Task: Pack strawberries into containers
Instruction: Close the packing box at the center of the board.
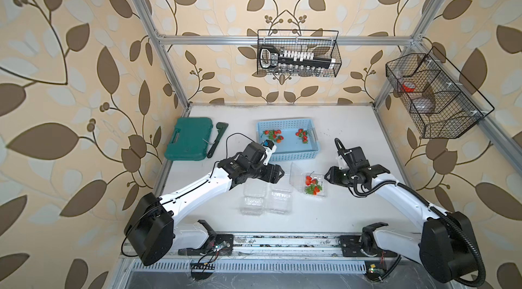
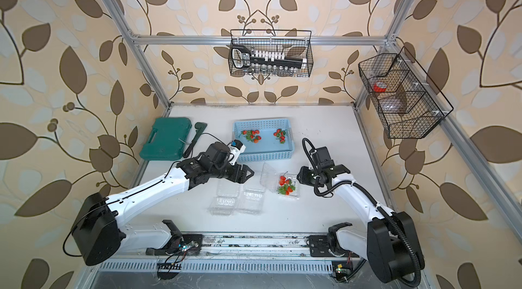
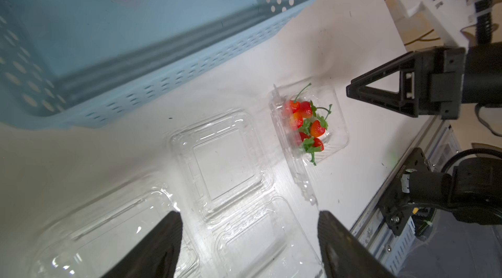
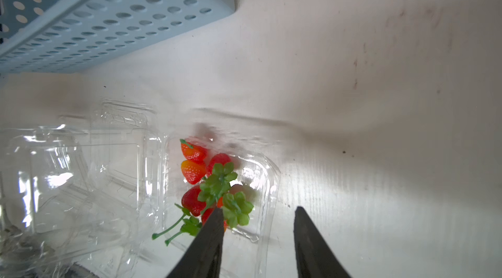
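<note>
Three clear containers lie in the middle of the table. The rightmost container (image 1: 324, 193) (image 3: 341, 138) (image 4: 271, 181) has its lid standing up and holds several red strawberries (image 1: 312, 184) (image 2: 285, 185) (image 3: 307, 124) (image 4: 194, 170). Two empty containers (image 1: 254, 197) (image 1: 279, 201) (image 3: 222, 165) lie to its left. More strawberries (image 1: 272, 135) (image 1: 302, 134) lie in the light blue basket (image 1: 288, 155). My left gripper (image 1: 282, 173) (image 3: 248, 217) hovers open above the empty containers, holding nothing. My right gripper (image 1: 326, 175) (image 4: 258, 210) is open at the filled container's right edge, holding nothing.
A dark green tool case (image 1: 187, 139) and a wrench (image 1: 216, 139) lie at the back left. Black wire baskets (image 1: 298, 53) (image 1: 435, 95) hang on the back and right walls. A metal rail (image 1: 282, 242) runs along the table's front edge.
</note>
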